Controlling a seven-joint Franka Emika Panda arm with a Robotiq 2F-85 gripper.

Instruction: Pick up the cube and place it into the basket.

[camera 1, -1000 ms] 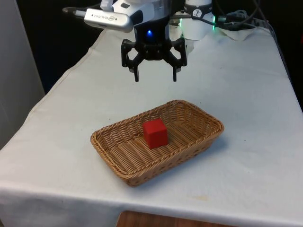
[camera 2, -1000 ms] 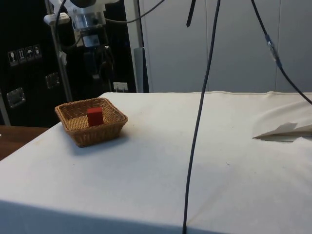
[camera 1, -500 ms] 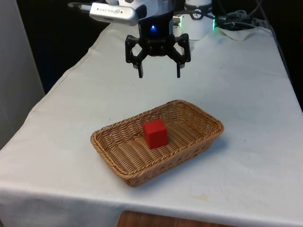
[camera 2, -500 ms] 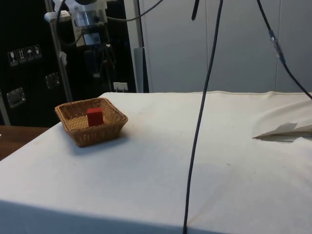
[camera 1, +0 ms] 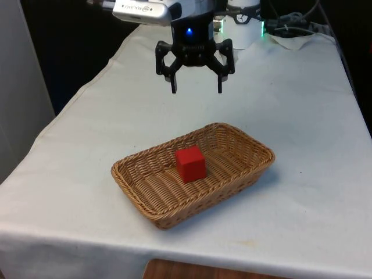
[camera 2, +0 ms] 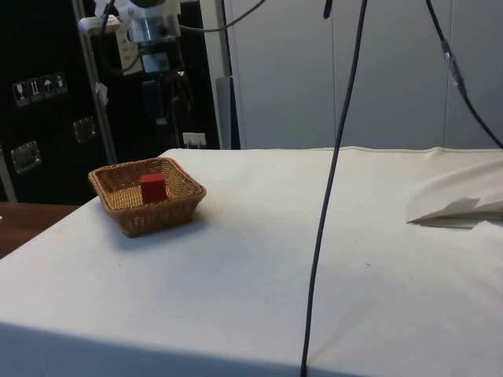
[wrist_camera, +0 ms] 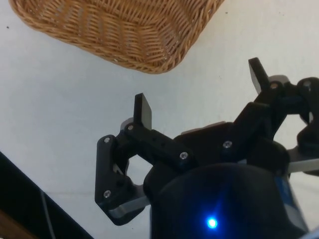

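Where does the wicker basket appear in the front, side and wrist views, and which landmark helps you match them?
Front view: the wicker basket sits low and central on the white cloth.
Side view: the wicker basket sits far left, near the table's end.
Wrist view: one corner of it shows beyond the gripper.
Shared landmark: the red cube inside it, in the front and side views.

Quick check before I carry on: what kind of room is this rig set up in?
Most likely a robotics lab or test cell, not a home. The table is draped in a plain white cloth, loose cables hang over it, and dark cabinets stand behind. On it sits a wicker basket holding a red cube.
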